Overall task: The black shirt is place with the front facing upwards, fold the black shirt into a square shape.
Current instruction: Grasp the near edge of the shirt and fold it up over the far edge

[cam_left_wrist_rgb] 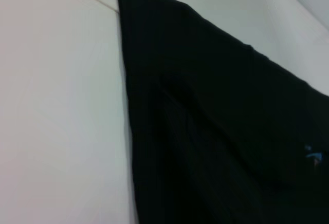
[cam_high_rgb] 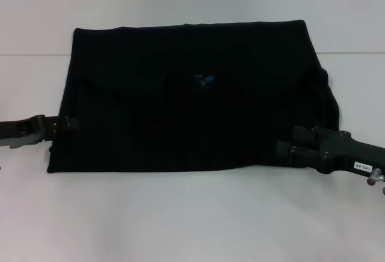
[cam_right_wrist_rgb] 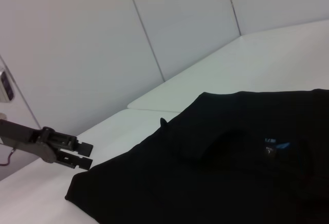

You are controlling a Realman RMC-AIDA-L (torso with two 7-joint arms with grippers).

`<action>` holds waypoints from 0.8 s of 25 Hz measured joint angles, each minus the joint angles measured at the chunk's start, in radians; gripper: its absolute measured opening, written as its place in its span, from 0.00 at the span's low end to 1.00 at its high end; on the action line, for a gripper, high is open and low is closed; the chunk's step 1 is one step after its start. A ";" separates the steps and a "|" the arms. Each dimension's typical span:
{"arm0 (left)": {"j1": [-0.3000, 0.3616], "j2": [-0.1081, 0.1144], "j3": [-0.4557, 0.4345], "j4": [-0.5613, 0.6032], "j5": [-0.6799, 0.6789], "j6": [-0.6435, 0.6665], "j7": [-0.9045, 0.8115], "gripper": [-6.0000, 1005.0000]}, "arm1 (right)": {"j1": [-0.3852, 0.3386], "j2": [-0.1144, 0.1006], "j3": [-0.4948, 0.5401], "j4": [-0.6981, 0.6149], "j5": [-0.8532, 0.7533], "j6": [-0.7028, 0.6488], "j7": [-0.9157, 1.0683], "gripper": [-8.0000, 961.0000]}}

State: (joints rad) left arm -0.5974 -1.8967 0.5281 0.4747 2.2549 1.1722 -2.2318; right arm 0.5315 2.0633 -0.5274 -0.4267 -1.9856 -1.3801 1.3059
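Observation:
The black shirt [cam_high_rgb: 186, 100] lies folded into a wide rectangle on the white table [cam_high_rgb: 180, 214], its small blue neck label [cam_high_rgb: 203, 80] showing near the middle. My left gripper [cam_high_rgb: 70, 124] sits low at the shirt's left edge, fingers apart with nothing between them; the right wrist view shows this left gripper [cam_right_wrist_rgb: 82, 155] beside the shirt's corner. Over the shirt's lower right corner my right gripper [cam_high_rgb: 286, 145] has its two fingers spread above the cloth. The left wrist view shows the shirt [cam_left_wrist_rgb: 216, 131], its label [cam_left_wrist_rgb: 312, 156] and the white table. No chest lettering is visible.
Bare white table surrounds the shirt, with a wide strip toward the front edge [cam_high_rgb: 192, 238]. A seam line [cam_high_rgb: 36, 54] crosses the table under the shirt. Pale wall panels [cam_right_wrist_rgb: 180, 23] rise beyond the table.

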 joint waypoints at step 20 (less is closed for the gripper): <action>-0.012 -0.018 0.142 0.045 0.017 0.011 -0.021 0.69 | -0.001 -0.007 0.015 0.000 0.008 0.004 0.051 0.78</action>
State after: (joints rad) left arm -0.6089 -1.9144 0.6702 0.5198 2.2718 1.1835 -2.2528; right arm 0.5309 2.0564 -0.5124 -0.4265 -1.9775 -1.3762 1.3565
